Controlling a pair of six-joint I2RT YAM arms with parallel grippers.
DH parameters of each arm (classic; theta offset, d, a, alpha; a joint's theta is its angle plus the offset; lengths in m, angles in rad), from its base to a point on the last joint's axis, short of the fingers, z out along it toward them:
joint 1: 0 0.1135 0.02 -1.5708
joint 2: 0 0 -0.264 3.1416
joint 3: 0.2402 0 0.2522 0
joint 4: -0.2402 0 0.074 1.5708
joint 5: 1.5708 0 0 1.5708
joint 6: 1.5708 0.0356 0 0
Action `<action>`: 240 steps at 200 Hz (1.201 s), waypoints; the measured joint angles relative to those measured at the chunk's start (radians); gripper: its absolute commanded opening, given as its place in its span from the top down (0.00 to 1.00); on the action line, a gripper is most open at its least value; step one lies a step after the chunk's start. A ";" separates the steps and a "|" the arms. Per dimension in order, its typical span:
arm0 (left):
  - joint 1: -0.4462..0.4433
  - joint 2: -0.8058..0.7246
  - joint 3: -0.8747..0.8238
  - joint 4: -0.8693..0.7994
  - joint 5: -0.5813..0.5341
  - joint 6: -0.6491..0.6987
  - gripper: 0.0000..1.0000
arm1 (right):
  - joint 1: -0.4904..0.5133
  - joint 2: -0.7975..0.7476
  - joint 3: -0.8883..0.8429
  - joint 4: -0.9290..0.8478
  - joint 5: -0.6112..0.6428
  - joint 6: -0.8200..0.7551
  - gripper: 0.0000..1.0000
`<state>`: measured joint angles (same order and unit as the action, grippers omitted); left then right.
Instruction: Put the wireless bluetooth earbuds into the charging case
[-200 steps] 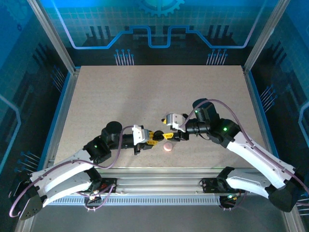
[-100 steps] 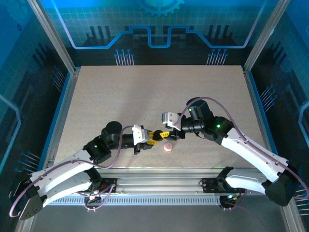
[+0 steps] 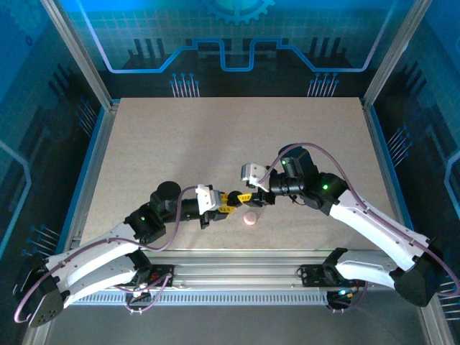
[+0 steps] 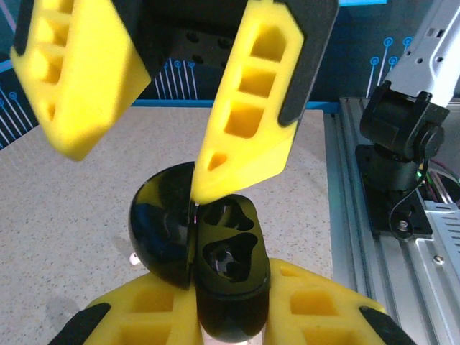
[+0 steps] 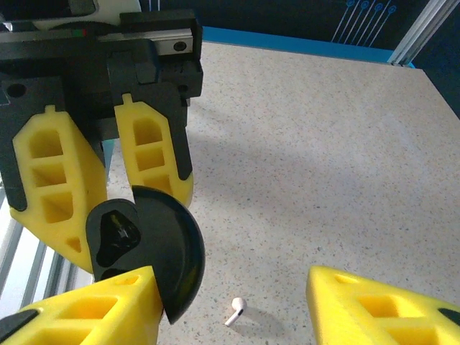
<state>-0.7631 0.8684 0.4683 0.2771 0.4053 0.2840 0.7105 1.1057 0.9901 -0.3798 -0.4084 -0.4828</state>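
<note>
Lying on the table below the right pincer's [image 5: 233,287] fingers is a pale earbud [image 5: 236,311].

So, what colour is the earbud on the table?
White; the earbud shows best in right wrist view.

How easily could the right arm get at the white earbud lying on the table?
Probably yes: the right fingers are open, and the white earbud lies bare on the table, seen in the gap between them. The black case sits off to one side.
</note>
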 measured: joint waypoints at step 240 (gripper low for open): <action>0.097 -0.070 -0.191 0.085 -0.362 -0.261 0.86 | -0.254 0.493 0.345 -0.455 0.303 0.515 0.47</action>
<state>-0.6659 0.7986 0.2771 0.3622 0.0437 0.0231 0.4561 1.5990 1.3350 -0.8352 -0.1059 0.0322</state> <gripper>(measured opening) 0.191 0.524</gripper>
